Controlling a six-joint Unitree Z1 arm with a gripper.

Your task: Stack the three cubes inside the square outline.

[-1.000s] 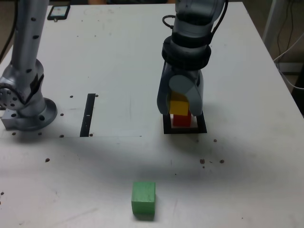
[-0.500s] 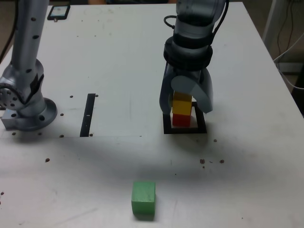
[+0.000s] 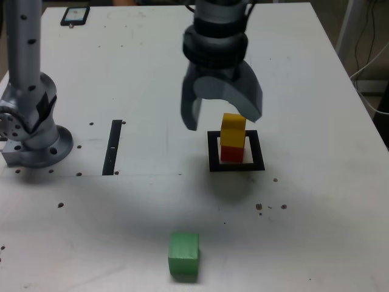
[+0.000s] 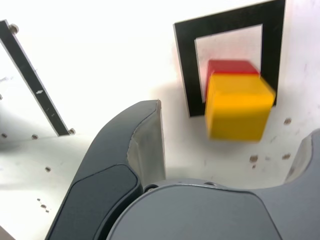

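A white table (image 3: 152,73) carries a grey robot arm whose gripper (image 3: 222,114) hangs above the surface with its two fingers (image 3: 189,109) spread wide apart, holding nothing. Just below and to the exterior view's right of the gripper lies the square outline (image 3: 236,165), a thick black border around a pale centre. Inside it stands the red cube (image 3: 231,153), and the yellow cube (image 3: 233,129) sits directly on top of it, forming a two-block stack. The fingers do not touch the stack. The wrist view shows the same stack from above, the yellow cube (image 4: 238,106) covering most of the red cube (image 4: 227,67) within the black border (image 4: 186,65), with one dark finger (image 4: 127,160) beside it. The green cube (image 3: 183,255) rests alone near the front edge of the table, well apart from the outline. A thin black strip (image 3: 113,147) lies flat between the arm's round base (image 3: 33,137) and the outline. A small dark device (image 3: 75,14) sits at the far corner on the exterior view's left.
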